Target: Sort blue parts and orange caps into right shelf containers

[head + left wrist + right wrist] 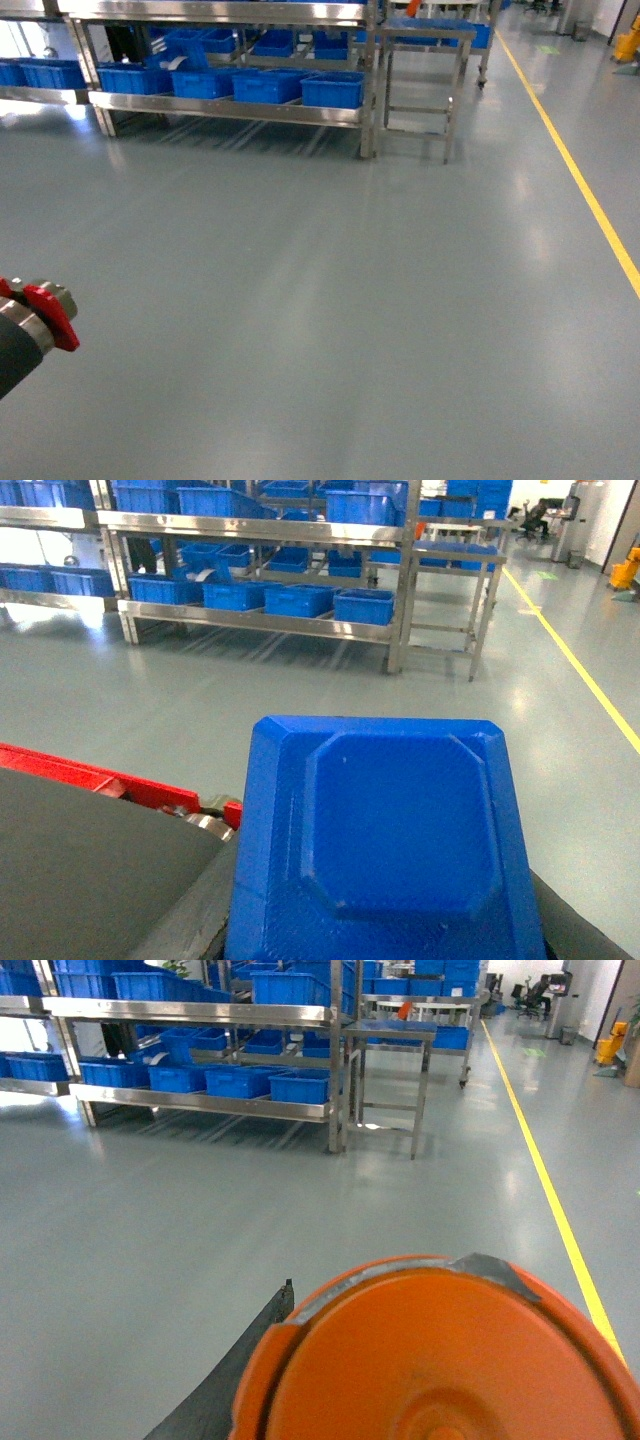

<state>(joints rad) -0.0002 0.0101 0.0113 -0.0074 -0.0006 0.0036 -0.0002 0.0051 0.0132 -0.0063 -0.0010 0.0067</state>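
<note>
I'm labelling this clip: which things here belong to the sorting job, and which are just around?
Job: blue part, orange cap, blue totes on the steel shelf.
Just around: yellow floor line, steel side table.

Ahead of your left end effector (40,315), well apart across the floor (330,300), stands the shelf rack (225,105), with the totes (265,86) in a row on its lower shelf. To the right of the rack stands a smaller frame stand (425,85). A floor line (585,190) runs along your far right. Something sits close under each wrist camera, probably held, though you cannot see how.
</note>
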